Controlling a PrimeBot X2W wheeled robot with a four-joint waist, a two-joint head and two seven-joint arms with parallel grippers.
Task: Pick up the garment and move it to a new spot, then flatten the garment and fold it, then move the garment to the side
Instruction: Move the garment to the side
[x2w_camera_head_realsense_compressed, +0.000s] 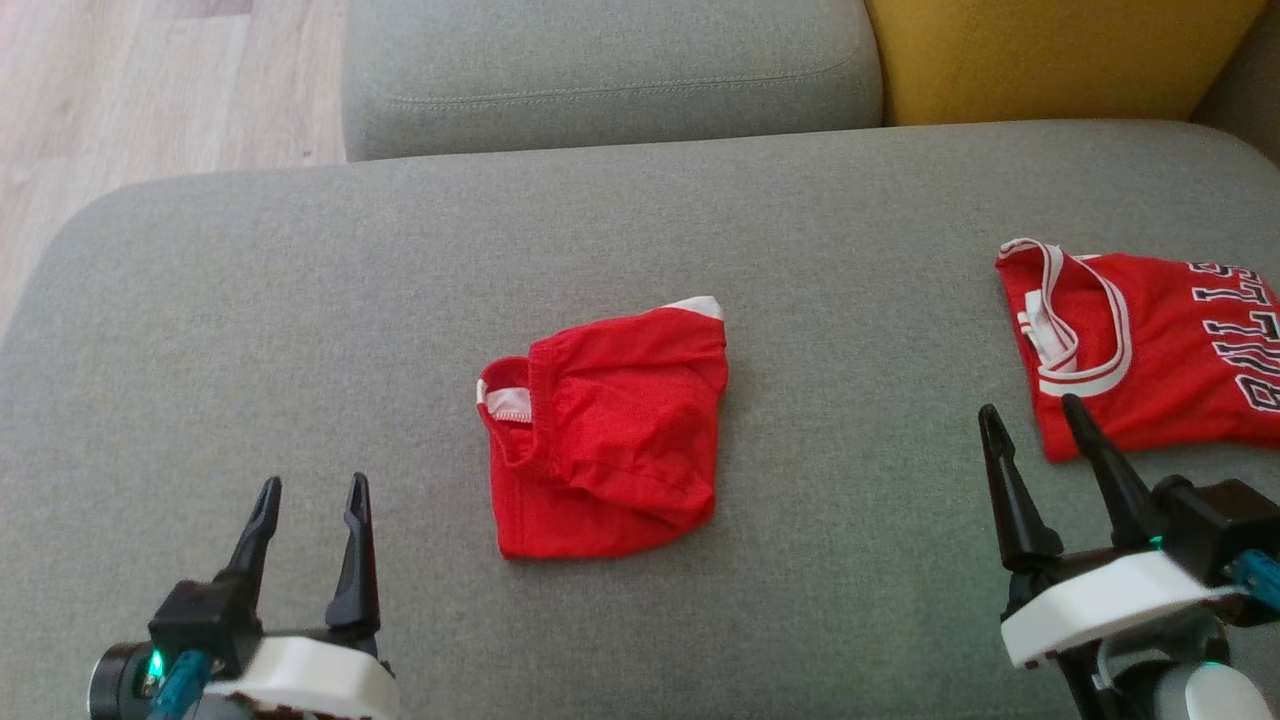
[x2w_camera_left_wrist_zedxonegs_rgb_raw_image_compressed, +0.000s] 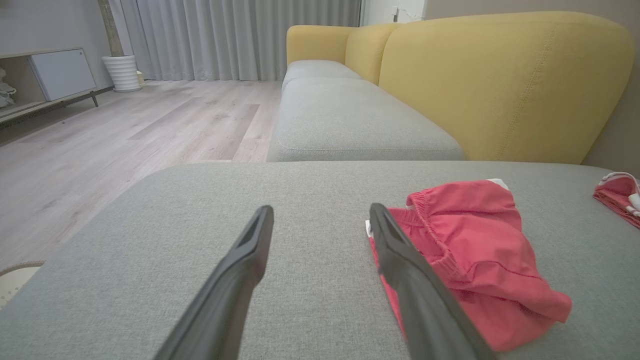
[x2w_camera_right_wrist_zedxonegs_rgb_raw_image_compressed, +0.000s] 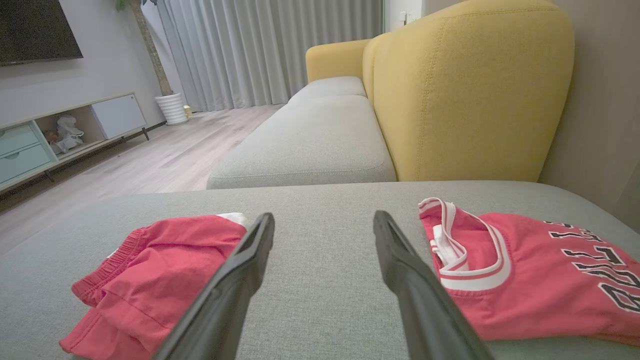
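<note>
Grey sofa cushion (x2w_camera_head_realsense_compressed: 300, 300) seen from above, with a yellow backrest (x2w_camera_head_realsense_compressed: 1050, 50) beyond it. Both tools are shown empty with fingers spread: the left gripper (x2w_camera_head_realsense_compressed: 314, 483) and the right gripper (x2w_camera_head_realsense_compressed: 1030, 406) are held over the cushion. The red shorts (x2w_camera_head_realsense_compressed: 610, 440), taken to be the garment in hand, lie bunched between the two grippers, ahead and to the right of the left gripper's fingertips and well to the left of the right one. A red jersey (x2w_camera_head_realsense_compressed: 1150, 350) lies just beside the right gripper. Three risks are judged: the jersey, being nearer, may be seized by mistake; only one layer of the bunched shorts may be pinched, so that they unfurl unevenly; the cushion cover may be caught by a low fingertip.
</note>
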